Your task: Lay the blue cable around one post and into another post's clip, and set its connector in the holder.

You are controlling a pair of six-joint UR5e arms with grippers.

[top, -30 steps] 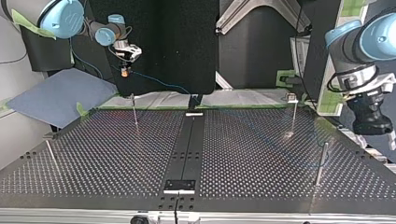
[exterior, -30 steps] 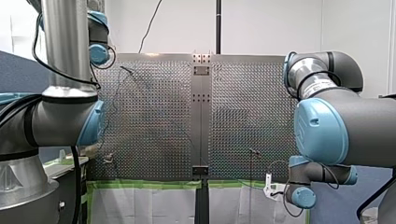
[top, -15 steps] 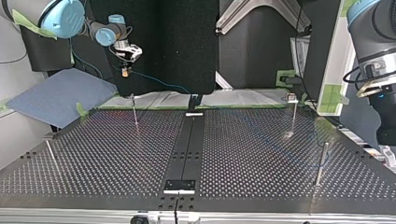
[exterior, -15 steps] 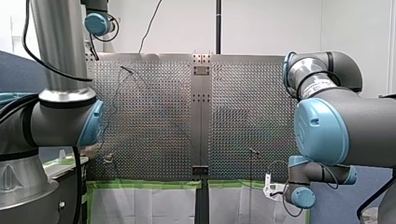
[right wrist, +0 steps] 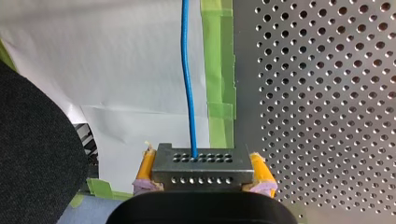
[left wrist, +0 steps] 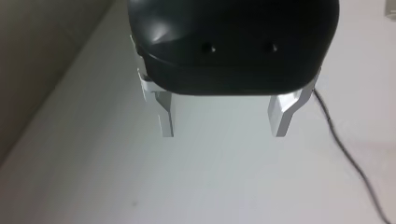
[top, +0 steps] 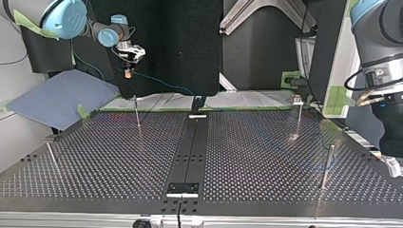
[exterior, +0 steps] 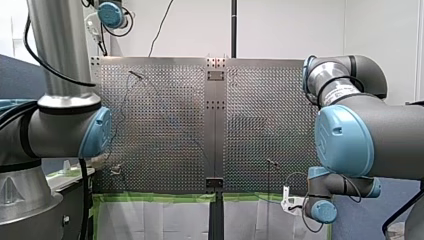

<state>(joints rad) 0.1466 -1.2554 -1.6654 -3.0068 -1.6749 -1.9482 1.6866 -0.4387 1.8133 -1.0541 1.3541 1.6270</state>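
Right gripper [right wrist: 201, 173] clamped on connector [right wrist: 201, 163] | blue cable [right wrist: 187, 84] runs straight ahead | left gripper [left wrist: 223, 123] released

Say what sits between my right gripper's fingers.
The right wrist view shows the grey connector clamped between the right gripper's yellow pads, the blue cable running out ahead.

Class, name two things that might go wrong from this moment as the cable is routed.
The blue cable runs straight out from the connector in my right end effector; it may snag the table's edge. My left end effector is open, empty, facing a wall: nothing would steady the cable at a post.
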